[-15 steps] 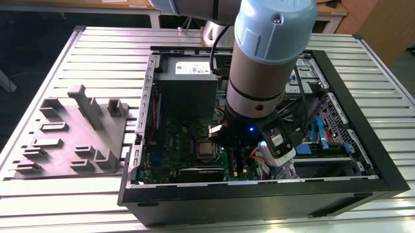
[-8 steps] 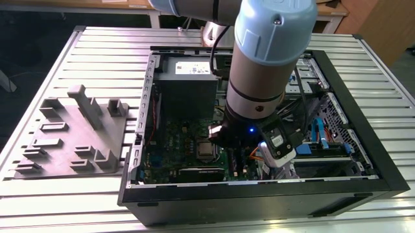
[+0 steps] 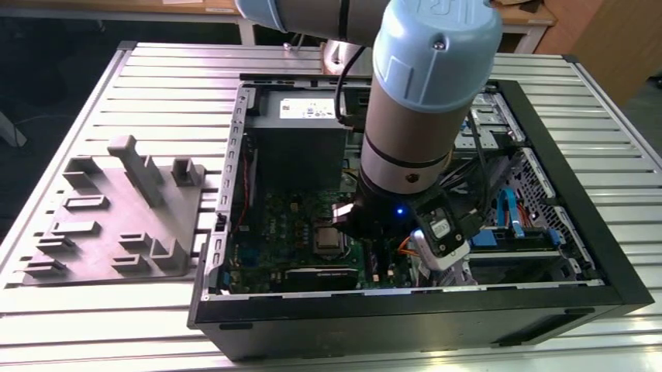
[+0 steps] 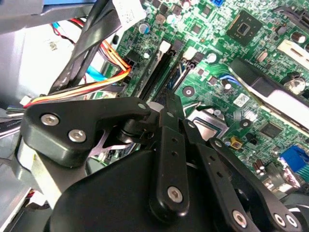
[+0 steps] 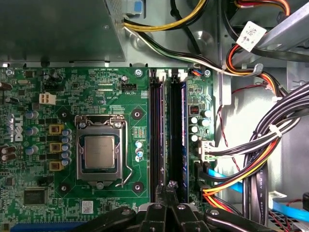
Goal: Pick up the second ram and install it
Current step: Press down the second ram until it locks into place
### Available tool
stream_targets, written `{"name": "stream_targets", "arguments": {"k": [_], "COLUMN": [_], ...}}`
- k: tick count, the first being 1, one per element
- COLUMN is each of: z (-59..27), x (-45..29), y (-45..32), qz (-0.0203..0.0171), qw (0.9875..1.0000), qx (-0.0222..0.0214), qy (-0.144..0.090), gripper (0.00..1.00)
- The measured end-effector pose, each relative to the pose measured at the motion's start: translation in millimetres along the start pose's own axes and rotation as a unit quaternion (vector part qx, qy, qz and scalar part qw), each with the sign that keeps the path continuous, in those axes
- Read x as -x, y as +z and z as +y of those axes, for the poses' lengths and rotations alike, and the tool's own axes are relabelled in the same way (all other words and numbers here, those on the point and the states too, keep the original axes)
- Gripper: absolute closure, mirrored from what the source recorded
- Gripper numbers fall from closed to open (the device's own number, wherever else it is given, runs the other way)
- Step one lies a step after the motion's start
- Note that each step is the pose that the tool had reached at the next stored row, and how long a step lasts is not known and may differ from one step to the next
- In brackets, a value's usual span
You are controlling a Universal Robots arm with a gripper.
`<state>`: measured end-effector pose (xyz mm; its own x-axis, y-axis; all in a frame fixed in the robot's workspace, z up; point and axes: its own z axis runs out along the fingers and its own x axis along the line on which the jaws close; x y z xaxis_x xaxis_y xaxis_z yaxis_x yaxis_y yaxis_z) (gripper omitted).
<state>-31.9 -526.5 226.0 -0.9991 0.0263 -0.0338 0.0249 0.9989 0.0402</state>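
Your tool [image 5: 166, 191], fingertips pinched nearly together and holding nothing visible, hovers at the near end of two memory slots [image 5: 156, 133] on the motherboard [image 5: 72, 96]. One slot sits empty; the second ram [image 5: 183, 130] stands seated beside it.

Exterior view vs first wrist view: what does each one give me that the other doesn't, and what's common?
Exterior view alone: the arm reaching down into the open computer case, the grey fixture tray on the slatted table to the exterior view's left of the case, and the power supply seen from outside.

First wrist view alone: the two memory slots seen straight down, a blue-edged stick standing in the slot beside them, the processor in its socket, and the gripper low at the slots' end.

Both: the green motherboard and cable bundles.
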Motion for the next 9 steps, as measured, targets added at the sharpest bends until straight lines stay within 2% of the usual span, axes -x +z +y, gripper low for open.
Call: {"name": "stream_targets", "arguments": {"k": [9], "z": [-0.1], "x": [-0.1], "y": [3.5], "qz": [0.0], "qw": [1.0], "qx": [0.0001], "qy": [0.0], "gripper": [0.9]}}
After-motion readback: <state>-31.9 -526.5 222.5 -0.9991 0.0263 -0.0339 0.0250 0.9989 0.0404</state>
